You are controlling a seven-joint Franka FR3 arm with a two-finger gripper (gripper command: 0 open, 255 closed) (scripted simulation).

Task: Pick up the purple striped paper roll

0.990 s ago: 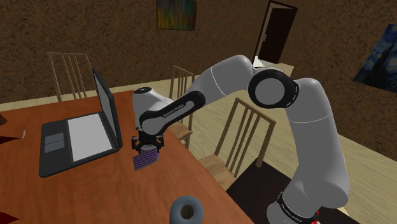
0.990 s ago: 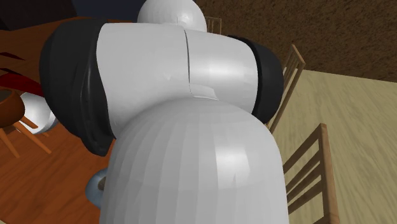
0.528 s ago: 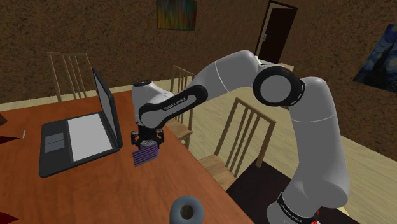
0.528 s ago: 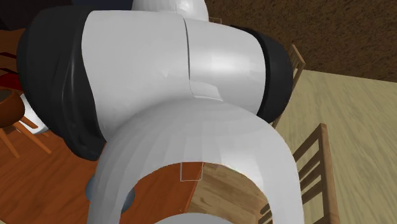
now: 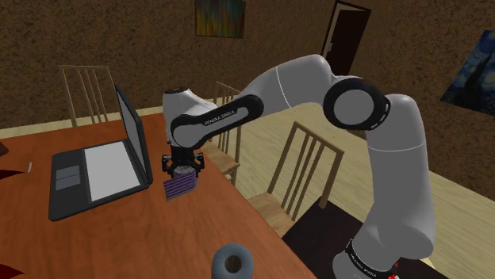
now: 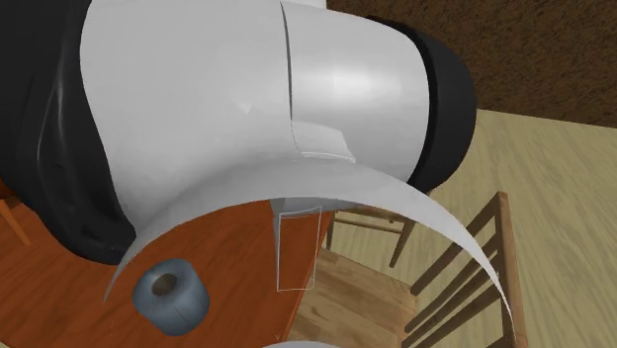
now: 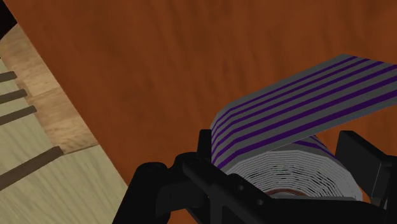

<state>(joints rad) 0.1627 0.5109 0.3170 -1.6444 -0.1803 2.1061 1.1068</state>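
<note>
- Jaws: I read them as closed on the purple striped paper roll [image 7: 289, 130]. In the wrist view one black finger presses each side of it, and the fingers [image 7: 359, 159] are held apart by the roll's width.
- Purple striped paper roll: grey with purple bands, its wound end facing the wrist camera. A loose striped flap stands out from the roll, away from the jaws.
- Roll, location: in the shoulder view the roll [image 5: 179, 187] hangs directly under the hand, over the bench [image 5: 119, 238] and near its edge, just beside the laptop [image 5: 99, 170]. I cannot tell whether its lower edge touches the wood.
- Arm [image 5: 301, 83]: white with dark joints, it arches from the shoulder view's lower right up and over to the left, wrist pointing down. In the second exterior view the arm [image 6: 218, 109] sits very close to the camera.
- Laptop: dark, open, with the screen upright.
- Grey-blue ring [image 5: 233, 261]: it lies on the bench well apart from the roll; I also see the ring [image 6: 171, 295] in the second exterior view.
- Chair [image 5: 305, 170]: wooden, slat-backed, at the bench edge.
- Floor [image 7: 38, 165]: pale wood past the bench edge.
</note>
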